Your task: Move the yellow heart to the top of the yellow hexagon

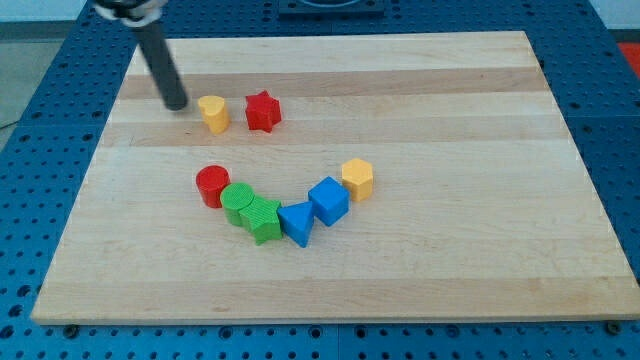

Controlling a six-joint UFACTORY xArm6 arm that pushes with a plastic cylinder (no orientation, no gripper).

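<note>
My rod came down from the far left corner of the scene, and it leaned a little, with its upper part more to the left than its lower end. My tip (176, 103) rested on the wooden board (430, 270), just beside the yellow heart (213, 113) on its left side; a narrow gap seemed to be between them, but I could not tell for sure if they touched. The arm had no claw, only this straight dark rod, so nothing was held.

The yellow heart stood in the far left part of the board. The red star (263, 110) was near it on the right, apart from it.

The yellow hexagon (357, 178) was well apart from the heart, nearer and more to the right. It touched the blue cube (328, 200), or stood just beside it. From there a curved row went to the left: the blue triangle (297, 221), the green block (262, 218), the green cylinder (237, 200) and the red cylinder (212, 185). The blocks of this row stood close to each other
</note>
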